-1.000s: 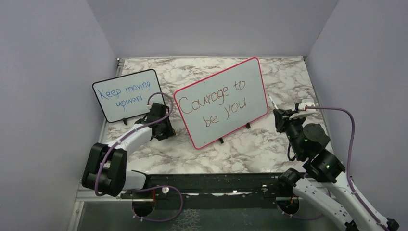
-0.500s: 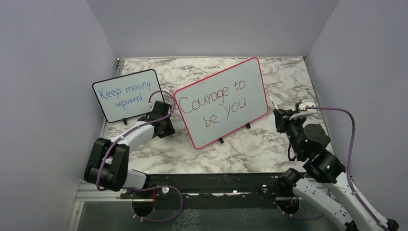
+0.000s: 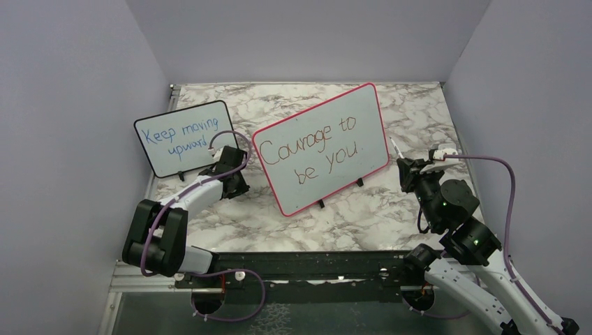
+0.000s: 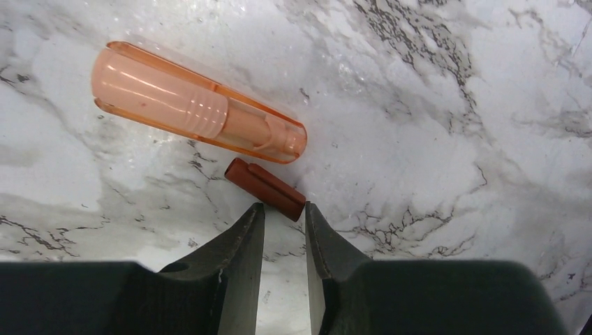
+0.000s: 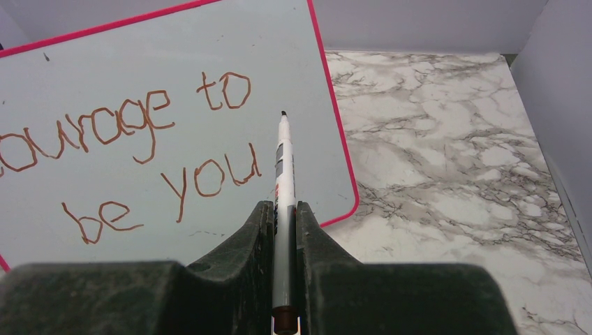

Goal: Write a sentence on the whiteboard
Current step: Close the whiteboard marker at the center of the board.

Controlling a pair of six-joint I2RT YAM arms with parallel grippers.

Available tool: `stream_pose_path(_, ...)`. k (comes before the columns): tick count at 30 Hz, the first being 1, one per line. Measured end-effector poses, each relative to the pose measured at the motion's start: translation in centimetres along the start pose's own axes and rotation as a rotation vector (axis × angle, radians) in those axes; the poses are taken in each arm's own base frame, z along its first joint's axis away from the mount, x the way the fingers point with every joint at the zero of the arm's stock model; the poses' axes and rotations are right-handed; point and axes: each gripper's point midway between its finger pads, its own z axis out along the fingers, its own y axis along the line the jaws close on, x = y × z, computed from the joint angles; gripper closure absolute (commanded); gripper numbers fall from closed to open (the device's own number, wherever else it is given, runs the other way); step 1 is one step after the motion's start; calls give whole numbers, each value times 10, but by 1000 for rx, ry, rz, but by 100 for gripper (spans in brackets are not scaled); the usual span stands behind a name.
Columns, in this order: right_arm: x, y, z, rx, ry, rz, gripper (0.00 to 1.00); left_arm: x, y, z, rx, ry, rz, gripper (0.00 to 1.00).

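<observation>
Right fingers (image 5: 282,207) are pinching a marker (image 5: 283,157) tight. Its bare tip is pointing to 12 o'clock, near the right edge of the whiteboard (image 5: 105,56) but not touching it. From above, the whiteboard is standing on the tabletop (image 3: 419,112) at about 10 o'clock from these fingers. The sentence (image 3: 311,150) is sitting on it in two red-brown lines, "Courage to be you", with a dot at the end, so the writing is looking done to me.

Left fingers (image 4: 283,213) are sitting just a little apart and holding nothing. An orange see-through holder (image 4: 195,112) is lying on the tabletop at about 11 o'clock from them, close by. Its long side is running from 10 o'clock to 4 o'clock. The marker's small red-brown cap (image 4: 265,188) is lying outside the holder, just beside its 4 o'clock end, and is reaching right up to the left fingers. I cannot tell if it is touching them, or if anything is sitting inside the holder.

The left arm is the nearer one to the cap. I am guessing the cap is going back on the marker next, so those fingers are needing to line up across its long side.
</observation>
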Motion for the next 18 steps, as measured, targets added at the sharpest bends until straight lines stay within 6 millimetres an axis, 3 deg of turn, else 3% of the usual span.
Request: stream_pose_path(18, 0, 0, 0, 0, 1, -1, 99, -17, 13, 6, -71, -84, -203, 69)
